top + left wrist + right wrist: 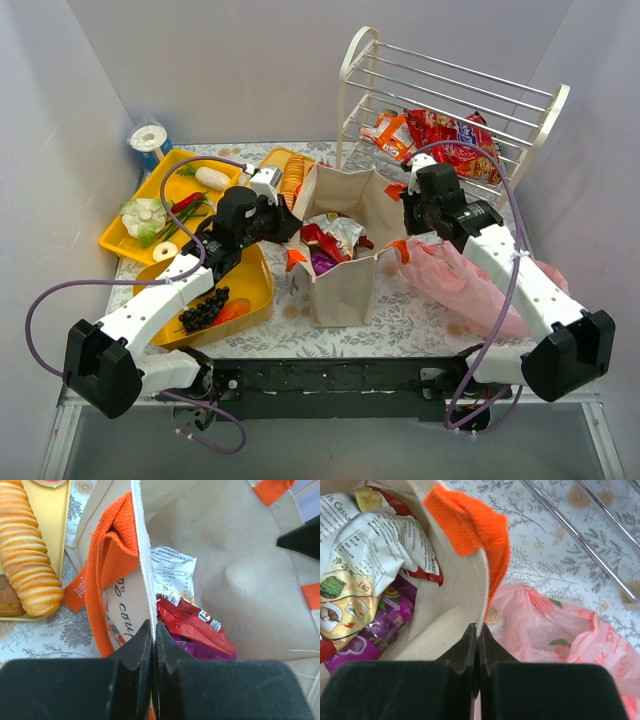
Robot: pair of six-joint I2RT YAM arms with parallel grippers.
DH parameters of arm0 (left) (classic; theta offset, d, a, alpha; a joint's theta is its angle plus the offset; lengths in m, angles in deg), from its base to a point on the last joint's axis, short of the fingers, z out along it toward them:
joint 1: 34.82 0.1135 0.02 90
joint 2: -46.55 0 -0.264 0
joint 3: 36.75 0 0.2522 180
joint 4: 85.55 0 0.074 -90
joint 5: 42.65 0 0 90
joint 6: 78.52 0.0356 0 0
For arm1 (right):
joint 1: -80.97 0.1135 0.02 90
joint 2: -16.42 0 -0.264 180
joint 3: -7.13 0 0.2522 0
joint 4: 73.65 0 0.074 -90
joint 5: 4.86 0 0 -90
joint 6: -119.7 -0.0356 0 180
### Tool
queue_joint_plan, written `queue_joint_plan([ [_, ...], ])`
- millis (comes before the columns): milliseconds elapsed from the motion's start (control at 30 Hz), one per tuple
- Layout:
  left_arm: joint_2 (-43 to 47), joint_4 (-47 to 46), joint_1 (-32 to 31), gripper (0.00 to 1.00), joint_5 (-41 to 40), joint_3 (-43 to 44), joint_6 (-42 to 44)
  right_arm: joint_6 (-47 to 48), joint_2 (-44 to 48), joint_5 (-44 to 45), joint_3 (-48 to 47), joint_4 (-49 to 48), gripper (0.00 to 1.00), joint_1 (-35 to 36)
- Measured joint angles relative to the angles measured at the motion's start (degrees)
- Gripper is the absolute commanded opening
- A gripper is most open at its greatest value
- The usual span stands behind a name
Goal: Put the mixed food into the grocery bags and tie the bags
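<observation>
The left pincer [154, 630] and right pincer [478, 630] each pinch shut on opposite stiff rims of the beige canvas tote [345, 285], beside its woven orange straps [107, 555]. Crinkly snack packets [360, 555] lie inside. The filmy pink plastic bag [455, 280] slumps just right of it, with a wire rack [450, 90] behind.

Plain, pale lilac-grey walls close the scene in on three sides: a back wall [230, 70], a left wall [50, 140] and a right wall [605, 170], all under soft, even light that leaves only faint shadow in the corners. The table [400, 325] is covered with a white cloth printed with grey leafy sprigs and small tan flowers. At its back right corner stands a cream-white rack [455, 85] with shelves of thin, parallel metal rods.
</observation>
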Motion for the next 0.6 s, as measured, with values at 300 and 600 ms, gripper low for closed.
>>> queue_joint_plan([
  [300,0.0,-4.7,-1.7,0.0,-4.9,-2.3,-13.5,8.3,-11.9,-3.6,-16.7,-0.5,0.01,-0.2],
  [600,-5.0,-16.4,-9.6,0.0,-17.2,-5.0,-25.9,20.7,-22.6,0.3,-24.9,-6.6,0.01,-0.4],
])
